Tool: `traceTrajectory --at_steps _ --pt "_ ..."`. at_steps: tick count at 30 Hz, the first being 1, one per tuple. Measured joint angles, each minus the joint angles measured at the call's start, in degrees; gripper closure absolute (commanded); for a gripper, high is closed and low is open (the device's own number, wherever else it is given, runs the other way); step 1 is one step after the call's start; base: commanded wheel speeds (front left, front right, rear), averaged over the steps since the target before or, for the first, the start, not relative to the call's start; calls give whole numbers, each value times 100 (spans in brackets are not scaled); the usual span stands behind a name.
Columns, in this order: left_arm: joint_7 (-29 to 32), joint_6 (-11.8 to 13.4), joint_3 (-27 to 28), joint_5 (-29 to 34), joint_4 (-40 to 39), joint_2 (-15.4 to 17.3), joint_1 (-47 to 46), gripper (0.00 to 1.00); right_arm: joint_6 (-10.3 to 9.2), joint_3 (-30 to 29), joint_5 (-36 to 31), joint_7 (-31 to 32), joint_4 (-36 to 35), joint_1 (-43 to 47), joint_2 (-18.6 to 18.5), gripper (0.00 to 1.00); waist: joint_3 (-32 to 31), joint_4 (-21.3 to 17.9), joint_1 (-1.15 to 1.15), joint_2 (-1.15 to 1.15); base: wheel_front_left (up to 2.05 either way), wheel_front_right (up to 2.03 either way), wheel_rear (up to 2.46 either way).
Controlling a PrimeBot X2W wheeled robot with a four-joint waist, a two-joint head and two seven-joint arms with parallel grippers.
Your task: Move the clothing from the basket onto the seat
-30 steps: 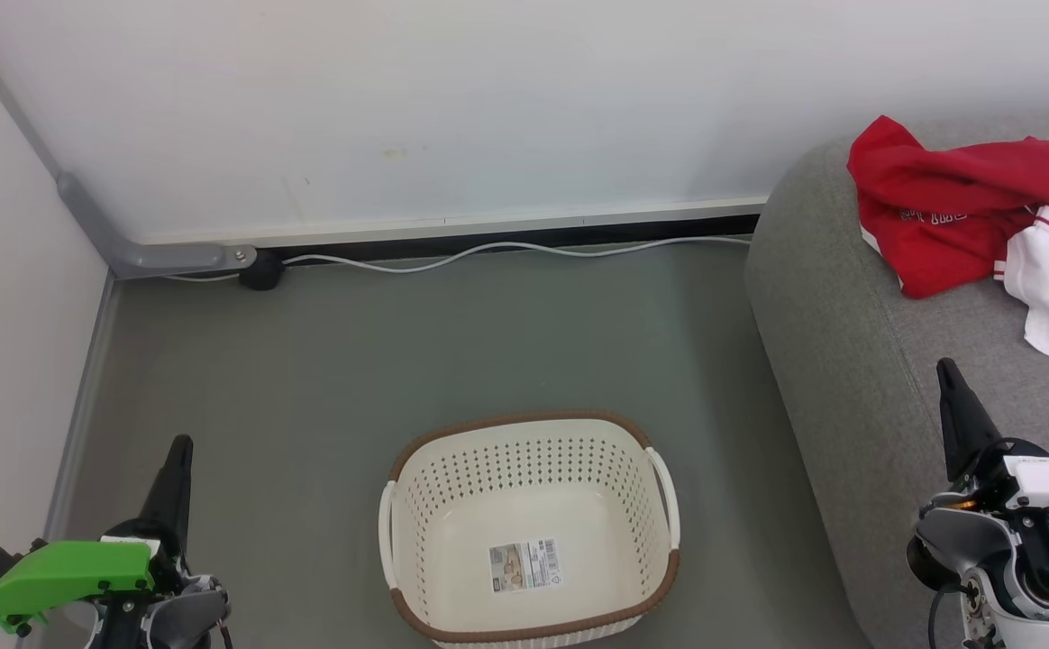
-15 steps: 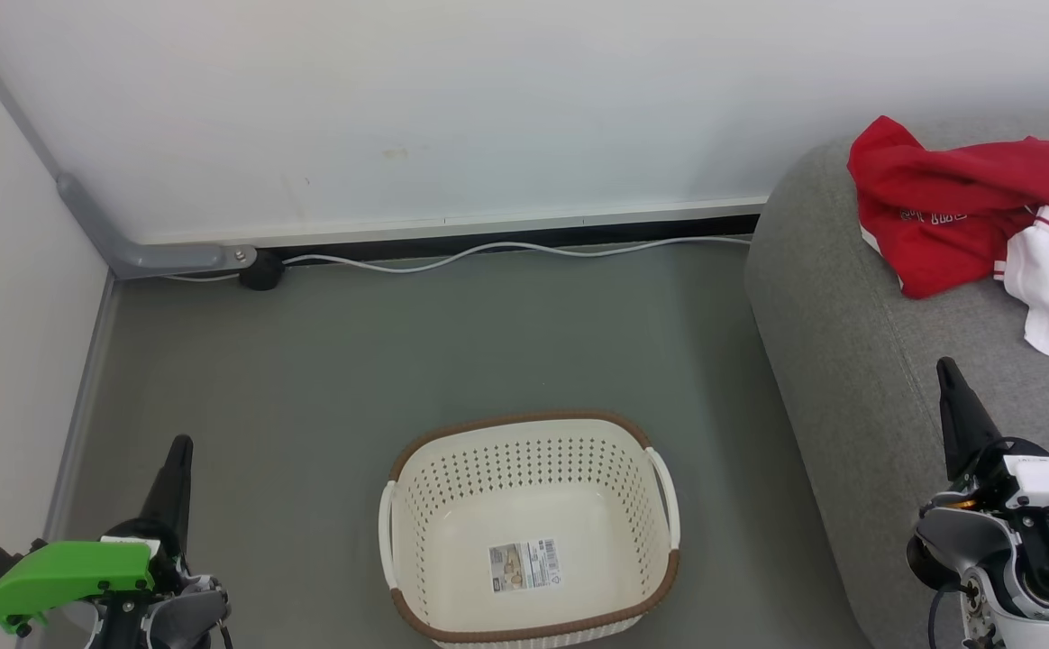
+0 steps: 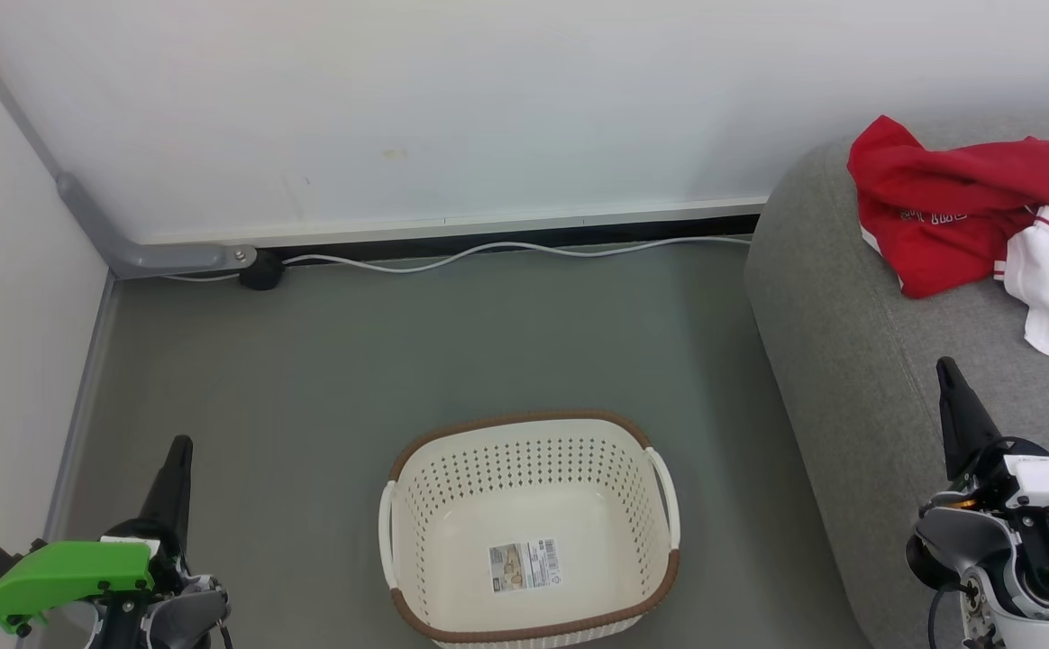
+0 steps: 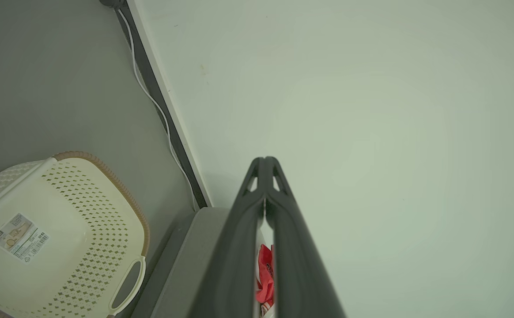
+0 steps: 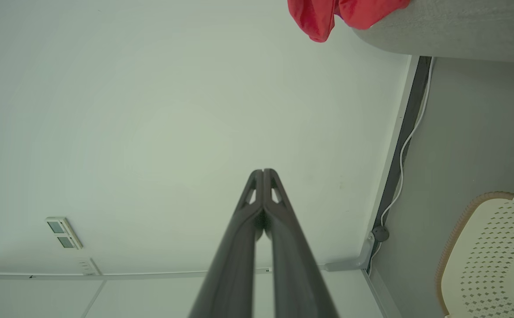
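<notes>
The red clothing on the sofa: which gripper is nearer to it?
Right. The right gripper is over the sofa, a little short of the clothing; the left gripper is across the floor, on the far side of the basket.

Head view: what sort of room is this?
Probably a staged living-room corner: a grey sofa with red clothing on it, a laundry basket on the floor, a bare white wall.

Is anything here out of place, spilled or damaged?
Nothing stands out. The basket stands upright on the floor, empty but for its label. The clothing lies crumpled on the seat.
</notes>
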Motion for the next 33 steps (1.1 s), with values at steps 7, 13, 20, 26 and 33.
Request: traceTrajectory --at_steps 7,13,20,26,33 --pt "0 0 2 0 0 -1 0 100 0 2 8 0 -2 0 1 100 0 0 0 0 0 0 0" --pt "0 0 3 0 -1 -1 0 100 0 4 8 0 -3 0 1 100 0 0 0 0 0 0 0" --pt "3 0 4 0 -2 -2 0 100 0 9 9 0 -5 0 1 100 1 0 0 0 0 0 0" --pt "30 0 7 0 -3 -3 0 100 0 11 15 0 -5 0 1 100 1 0 0 0 0 0 0" --pt "31 -2 8 0 -5 -3 0 100 0 11 15 0 -7 0 1 100 1 0 0 0 0 0 0"
